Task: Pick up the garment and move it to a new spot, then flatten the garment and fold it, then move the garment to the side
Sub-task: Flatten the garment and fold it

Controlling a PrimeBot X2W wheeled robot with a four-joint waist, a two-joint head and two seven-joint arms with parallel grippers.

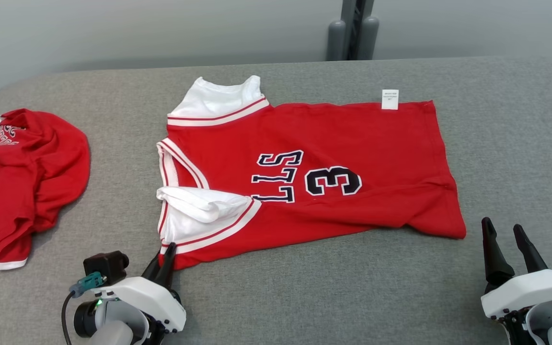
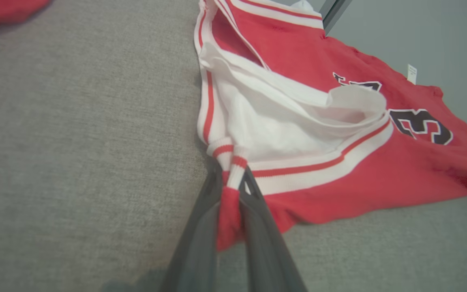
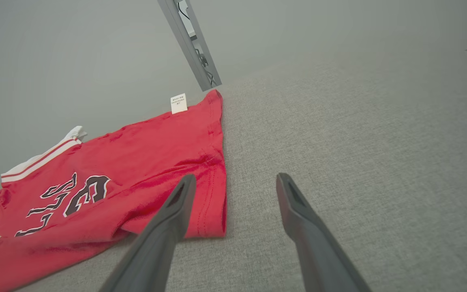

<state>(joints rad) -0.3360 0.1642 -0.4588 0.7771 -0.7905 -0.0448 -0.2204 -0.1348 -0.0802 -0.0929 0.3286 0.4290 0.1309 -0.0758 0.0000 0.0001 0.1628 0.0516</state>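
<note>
My left end effector (image 1: 166, 256) was pinched shut on the near left corner of the red jersey (image 1: 333, 143), right where the white, red-striped armhole trim meets the red cloth. In my left wrist view, that corner was bunched between my two dark fingers (image 2: 201, 227), with a fold of red fabric squeezed in the narrow gap and the striped trim poking out past the tips.

The red jersey lay spread across the middle of the grey surface (image 1: 304, 297), with its neck end toward my left and its hem toward my right. It was mostly flat. The white inside showed at the neck opening and at the near armhole, where the cloth was folded over on itself. Dark letters and a "3", outlined in white, sat near its middle. A small white label (image 1: 390, 99) stuck out at the far edge near the hem.

My right end effector (image 1: 502, 225) was spread wide and held nothing. It was over the bare surface near the jersey's near hem corner, apart from the cloth.

A second red garment (image 1: 27, 182) lay crumpled at the far left of the surface, well apart from the jersey.
</note>
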